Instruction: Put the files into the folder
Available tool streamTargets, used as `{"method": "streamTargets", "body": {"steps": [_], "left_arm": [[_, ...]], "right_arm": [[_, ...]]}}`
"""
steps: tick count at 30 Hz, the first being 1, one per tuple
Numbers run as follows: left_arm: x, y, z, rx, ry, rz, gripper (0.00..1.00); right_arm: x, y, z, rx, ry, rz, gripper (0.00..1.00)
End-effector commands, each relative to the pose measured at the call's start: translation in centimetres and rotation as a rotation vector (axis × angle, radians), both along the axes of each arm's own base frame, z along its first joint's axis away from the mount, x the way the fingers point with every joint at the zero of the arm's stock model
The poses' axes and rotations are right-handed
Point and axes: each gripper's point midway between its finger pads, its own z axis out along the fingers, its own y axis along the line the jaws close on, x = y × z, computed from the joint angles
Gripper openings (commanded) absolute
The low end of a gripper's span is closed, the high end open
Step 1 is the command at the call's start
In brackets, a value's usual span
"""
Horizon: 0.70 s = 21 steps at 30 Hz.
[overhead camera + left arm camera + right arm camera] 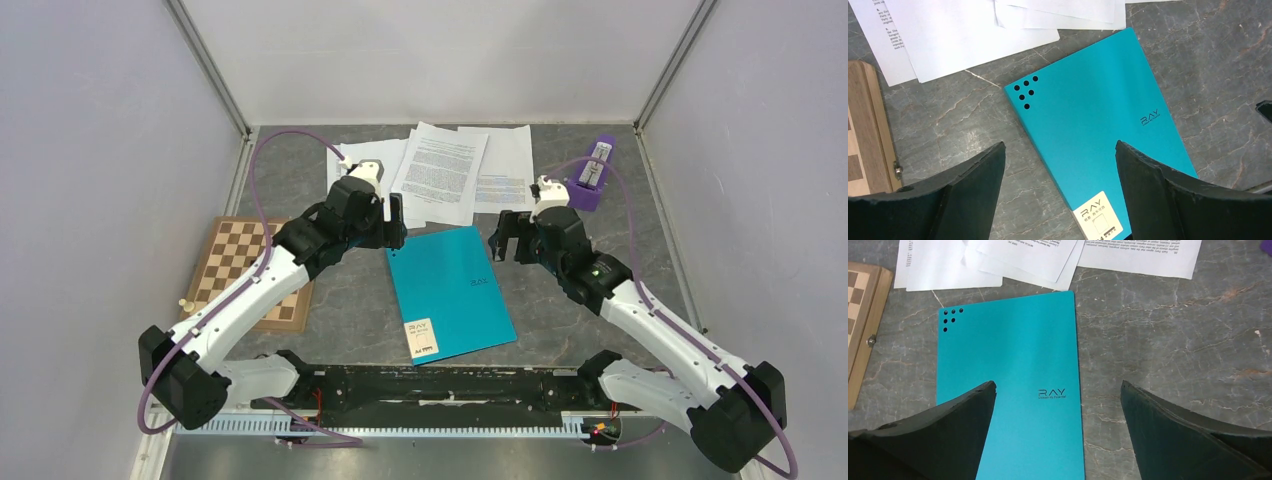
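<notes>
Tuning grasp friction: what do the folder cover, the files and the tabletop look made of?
Folder: likely plastic or coated board; smooth matte teal, cleanly punched holes.
Files: thin white paper, matte, printed black text, edges overlapping.
Tabletop: grey with pale veins, stone-look; real stone or laminate, cannot tell.

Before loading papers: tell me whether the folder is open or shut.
Shut: the folder lies flat, teal cover up, no inside showing.

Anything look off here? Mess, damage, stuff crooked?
No damage or spills. The files lie in a messy fan at the far side of the table, sheets overlapping at different angles. The folder is shut and sits skewed to the near edge. The left gripper and right gripper are open, holding nothing.
</notes>
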Motion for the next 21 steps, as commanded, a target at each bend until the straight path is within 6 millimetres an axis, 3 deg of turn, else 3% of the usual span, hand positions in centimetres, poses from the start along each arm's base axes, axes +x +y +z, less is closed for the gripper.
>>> {"method": "streamTargets", "body": {"steps": [1, 5, 14, 21], "left_arm": [[0.7, 0.3, 1.6, -0.030, -0.059, 0.031, 0.87], [0.4, 0.1, 0.9, -0.014, -0.018, 0.017, 0.88], [-0.2, 0.1, -1.9, -0.003, 0.049, 0.016, 0.88], [-1.0, -0.5, -4.4, -0.052, 0.124, 0.035, 0.89]], "right_arm": [[-0.6, 1.0, -0.3, 0.045, 0.016, 0.049, 0.98], [-2.4, 2.4, -1.6, 0.132, 0.048, 0.088, 0.98], [-9.7, 6.4, -6.9, 0.259, 0.229, 0.112, 0.98], [-13.4, 8.1, -7.8, 0.380, 0.292, 0.109, 0.98]]}}
